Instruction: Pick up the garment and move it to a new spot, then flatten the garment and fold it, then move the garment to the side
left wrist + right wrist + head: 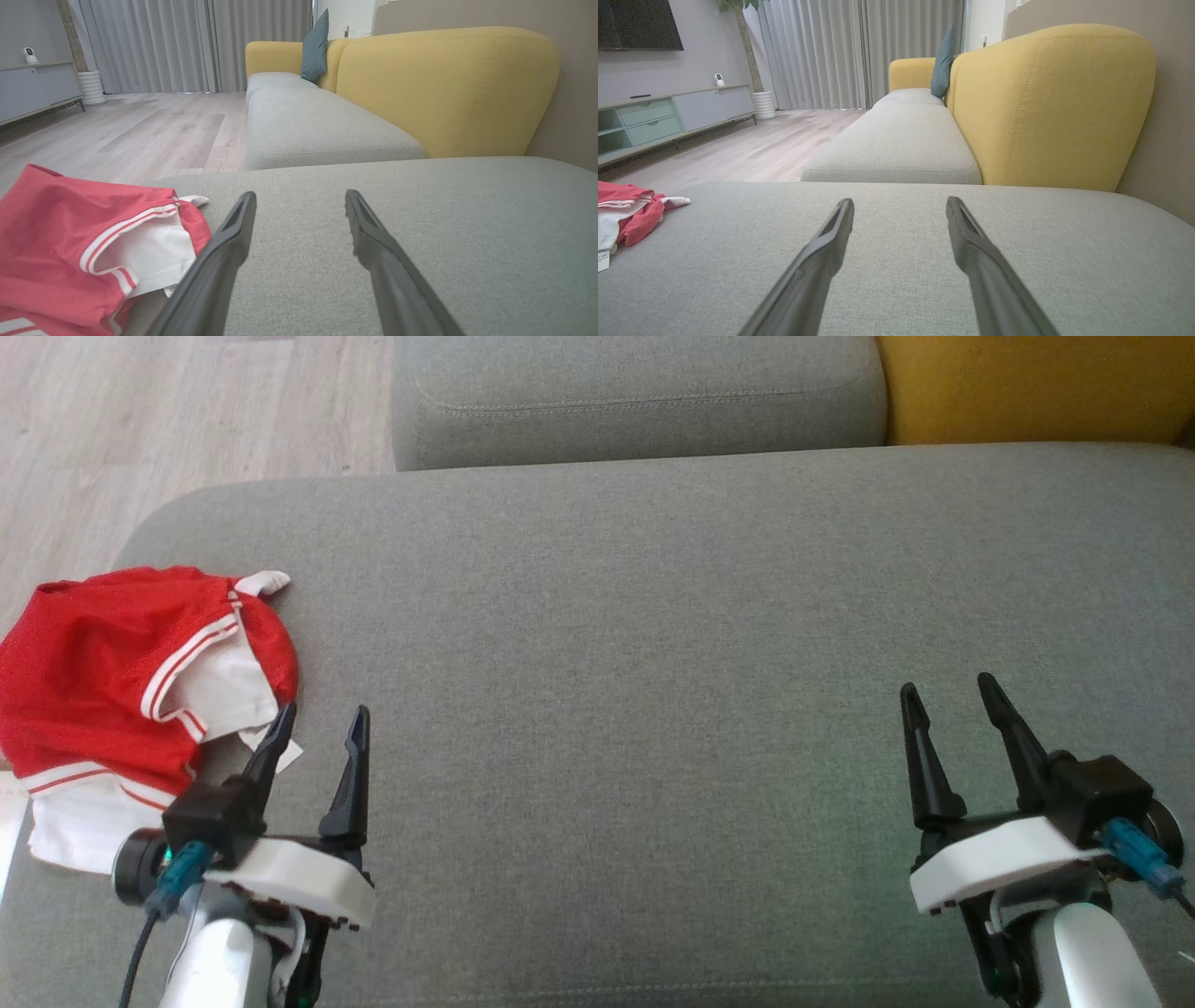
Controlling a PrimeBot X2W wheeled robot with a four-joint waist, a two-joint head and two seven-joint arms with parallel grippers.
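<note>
Red-and-white garment (121, 663) lies crumpled at the left edge of the grey sofa seat (653, 616), just fwd-left of the left gripper (324, 709), so the L arm is much nearer, while the right gripper (948, 683) sits well apart, both w/ fingers spread, holding nothing.

My left gripper (299, 205) hangs wide apart over the grey cushion (420, 224); crumpled red garment (70, 242) lies beside my left finger (224, 252); yellow sofa back (444, 88) behind.
</note>
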